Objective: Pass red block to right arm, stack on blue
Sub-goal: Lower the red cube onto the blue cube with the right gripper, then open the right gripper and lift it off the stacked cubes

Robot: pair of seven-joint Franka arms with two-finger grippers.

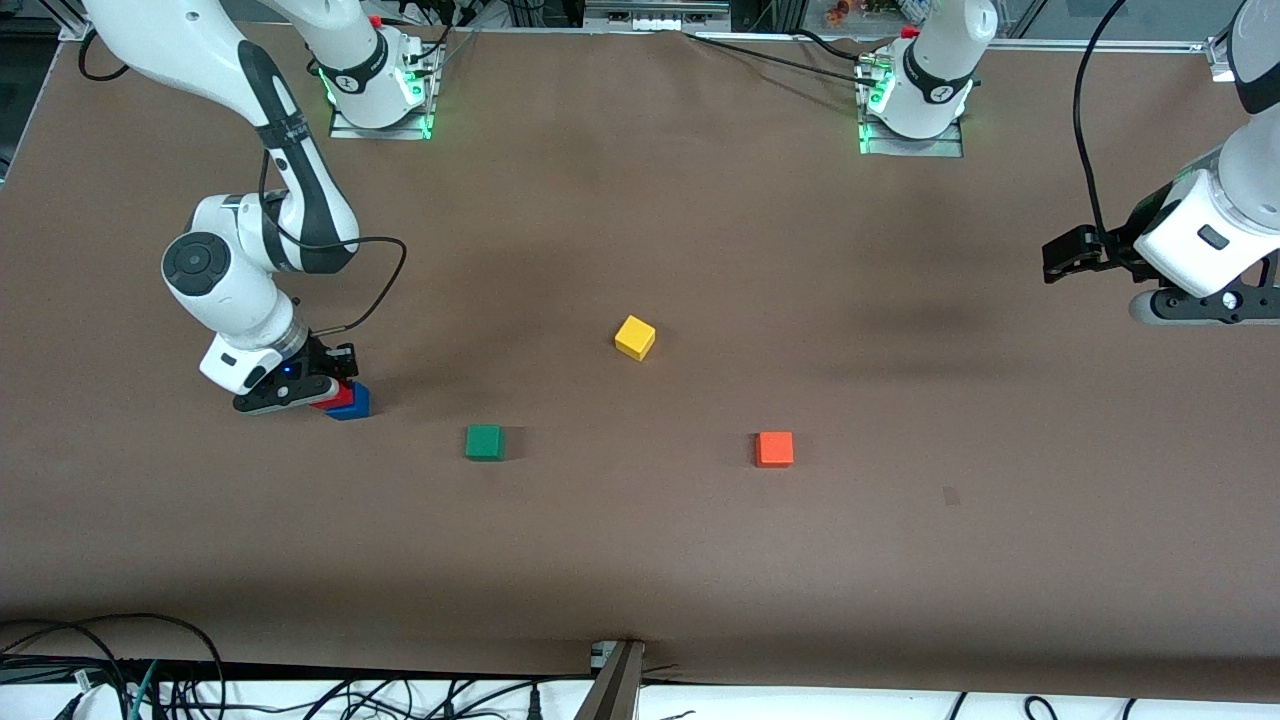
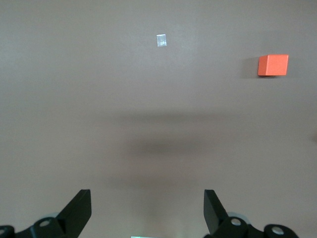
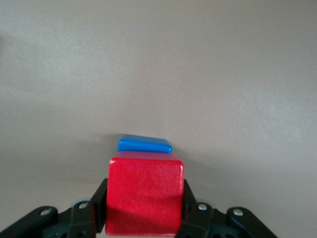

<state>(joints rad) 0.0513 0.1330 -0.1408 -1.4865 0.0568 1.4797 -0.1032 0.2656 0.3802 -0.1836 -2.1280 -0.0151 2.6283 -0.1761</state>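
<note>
The red block [image 1: 338, 396] sits on the blue block [image 1: 354, 403] at the right arm's end of the table. My right gripper [image 1: 328, 385] is shut on the red block, its fingers against two opposite sides. In the right wrist view the red block [image 3: 144, 194] fills the space between the fingers [image 3: 99, 204], and an edge of the blue block [image 3: 144, 145] shows under it. My left gripper [image 1: 1062, 255] is open and empty, raised over the left arm's end of the table, where that arm waits. Its two fingertips [image 2: 79, 208] stand wide apart over bare table.
A yellow cube [image 1: 635, 337] lies near the table's middle. A green cube [image 1: 484, 442] and an orange cube [image 1: 775, 449] lie nearer to the front camera. The orange cube [image 2: 273, 65] also shows in the left wrist view, with a small pale mark [image 2: 161, 40] on the table.
</note>
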